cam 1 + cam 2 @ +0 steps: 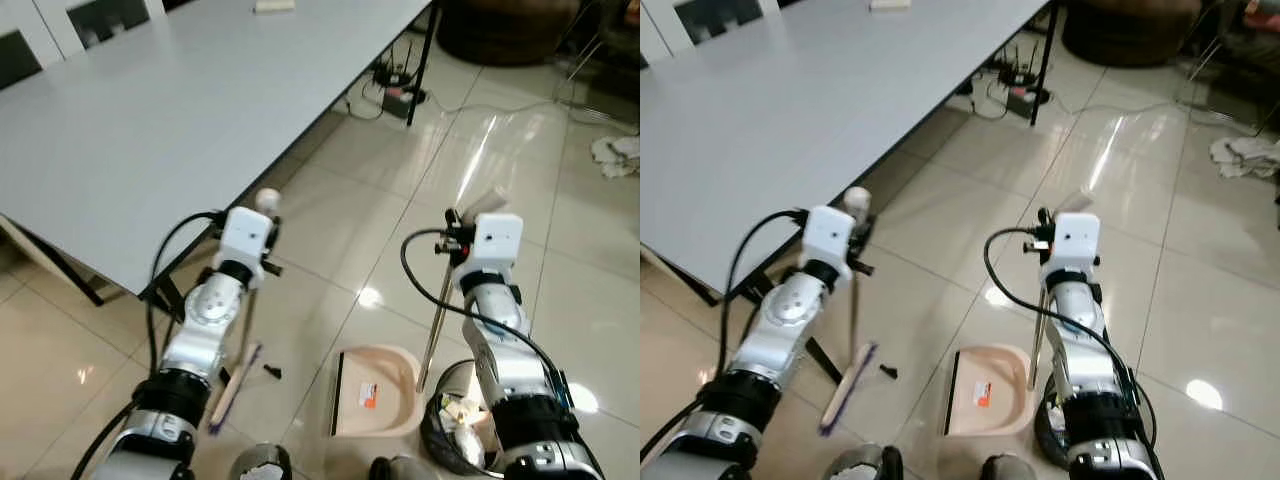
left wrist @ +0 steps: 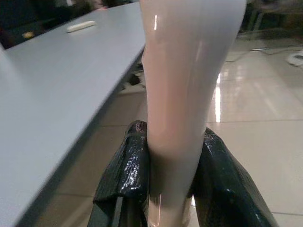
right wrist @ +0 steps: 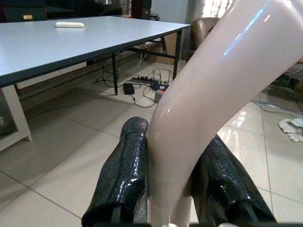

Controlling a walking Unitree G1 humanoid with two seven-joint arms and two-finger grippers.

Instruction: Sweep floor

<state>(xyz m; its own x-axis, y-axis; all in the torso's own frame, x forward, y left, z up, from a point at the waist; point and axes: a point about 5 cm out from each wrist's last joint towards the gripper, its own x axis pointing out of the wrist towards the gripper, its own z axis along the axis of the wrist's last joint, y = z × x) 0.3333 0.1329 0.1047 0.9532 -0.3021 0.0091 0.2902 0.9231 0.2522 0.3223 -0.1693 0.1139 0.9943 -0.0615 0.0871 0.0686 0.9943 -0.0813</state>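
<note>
My left gripper is shut on the pale handle of a broom, just below its rounded top. The broom's flat head rests on the tiles by my left arm. A small dark scrap lies on the floor between the broom head and a beige dustpan. The dustpan sits flat on the tiles with an orange label inside. Its thin metal stem rises to a curved pale grip, on which my right gripper is shut. Black fingers press both sides of that grip.
A large grey table stands to the left, its edge and black legs close to my left arm. A black bin with crumpled paper is beside the dustpan. A power strip with cables and a white cloth lie farther off.
</note>
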